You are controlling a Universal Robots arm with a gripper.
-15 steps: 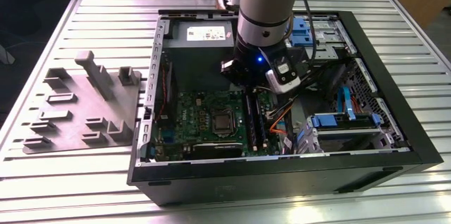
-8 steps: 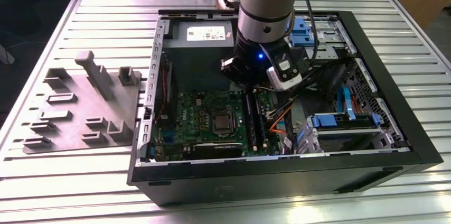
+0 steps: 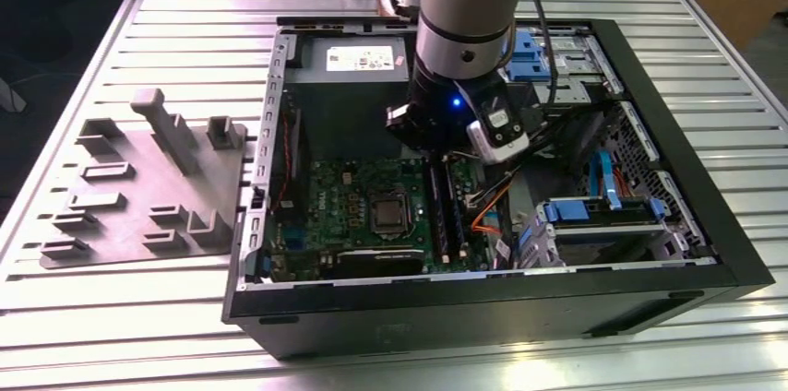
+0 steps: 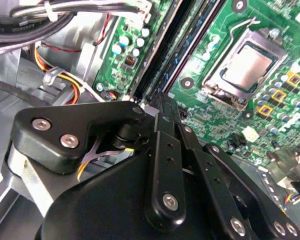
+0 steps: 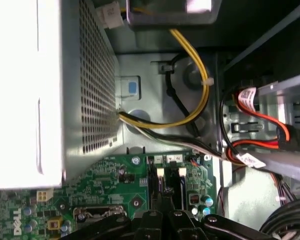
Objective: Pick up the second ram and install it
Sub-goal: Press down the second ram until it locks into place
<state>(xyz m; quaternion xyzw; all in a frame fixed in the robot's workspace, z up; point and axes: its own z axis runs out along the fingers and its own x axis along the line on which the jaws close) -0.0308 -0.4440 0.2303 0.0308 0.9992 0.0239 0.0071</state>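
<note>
Table [image 3: 161, 31]: ribbed metal | case [image 3: 689, 179]: open | jaws: closed, grip empty

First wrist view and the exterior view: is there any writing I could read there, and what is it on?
White sticker on the power supply: print too small to read.
Cable tags: print blurred, unreadable.
Motherboard: a white maker's mark near one edge, not quoted here; the other markings are too small to read.

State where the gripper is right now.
In the second wrist view, the gripper is inside the computer case, at the end of the black memory slots, beside the processor socket.
</note>
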